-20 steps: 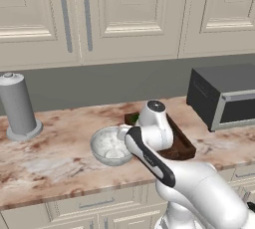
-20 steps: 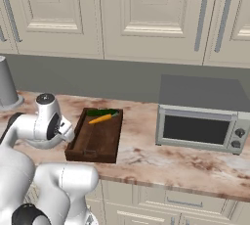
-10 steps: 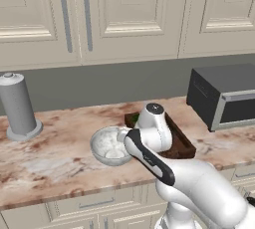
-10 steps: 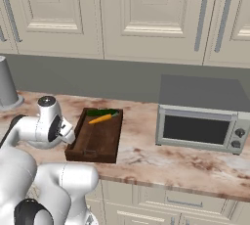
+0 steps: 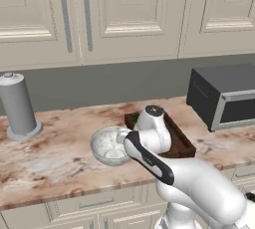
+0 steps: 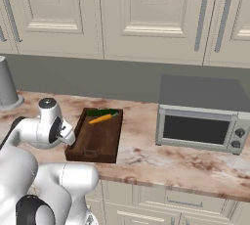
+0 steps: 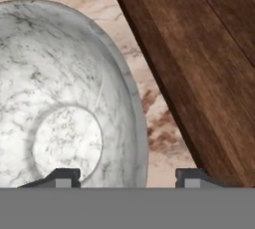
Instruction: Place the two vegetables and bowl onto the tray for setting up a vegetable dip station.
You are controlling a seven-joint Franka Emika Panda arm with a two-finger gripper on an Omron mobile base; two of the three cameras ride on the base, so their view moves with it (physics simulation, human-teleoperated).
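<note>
Marbled bowl [image 7: 64, 98] rim between gripper [image 7: 127, 175] fingertips | beside tray [image 7: 199, 49]

- The arm [image 5: 149, 161] folds forward and low, wrist [image 6: 49, 126] turned down
- The gripper [image 7: 127, 177] points downward, its two fingertips [image 7: 62, 177] standing apart, one on each side

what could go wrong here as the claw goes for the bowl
The claw straddles the bowl's rim on the tray side: one fingertip inside, one outside. A one-sided rim pinch may let the deep bowl tilt or slip when lifted. The carrot and green vegetable already lie at the tray's far end, so a careless set-down could knock them.
</note>
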